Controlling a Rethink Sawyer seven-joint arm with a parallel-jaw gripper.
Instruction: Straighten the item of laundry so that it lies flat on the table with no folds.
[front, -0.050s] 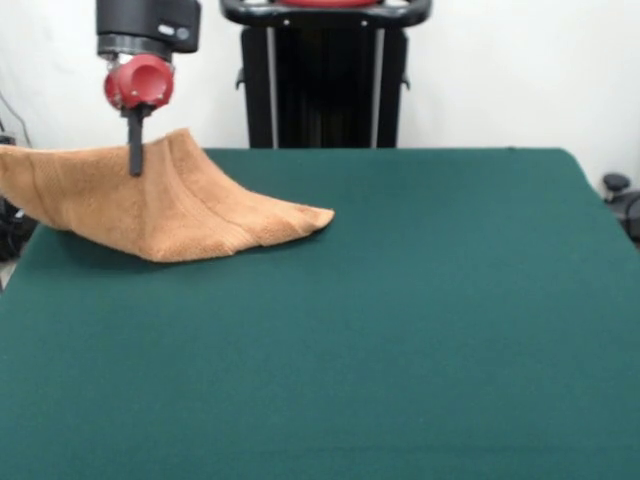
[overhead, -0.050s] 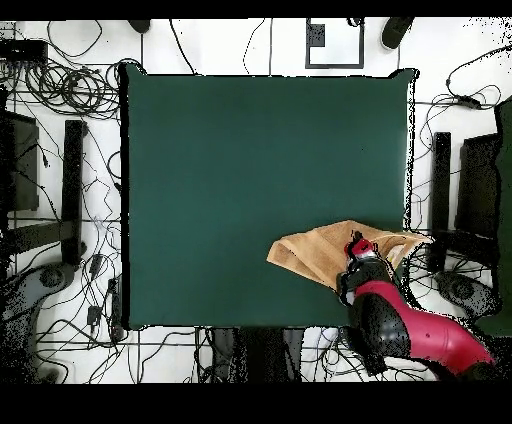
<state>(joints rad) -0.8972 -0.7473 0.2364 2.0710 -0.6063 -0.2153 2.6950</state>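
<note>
Though it is meant to lie flat, the towel (front, -0.050s: 150, 210) is half in the air, pulled up into a slanted tent at 1 corner of the counter (front, -0.050s: 400, 320). Its upper edge hangs from the gripper (front, -0.050s: 135, 160), its far end droops past the counter's side, and a pointed tail trails across the green felt toward the middle. Creases run down the raised cloth.

The dark fingers look pinched narrow on the cloth near its top edge, so I take it they are holding the towel; I can't make out how much cloth sits between them.

From here the worry is the edge. In the overhead view the towel (overhead, -0.050s: 325, 250) sits at the counter's corner nearest the arm (overhead, -0.050s: 410, 335), with 1 end already over the side. A pull that way, or a release now, could let the hanging part drag the rest off. A thin pinch could also slip and drop the cloth back in a heap, and lowering it straight down would likely fold it onto itself.

The rest of the felt is bare, so nothing blocks a drag toward the middle. Off the counter there are cables (overhead, -0.050s: 60, 90) on the floor and dark stands (overhead, -0.050s: 72, 190) along the sides, out of reach of the cloth.
</note>
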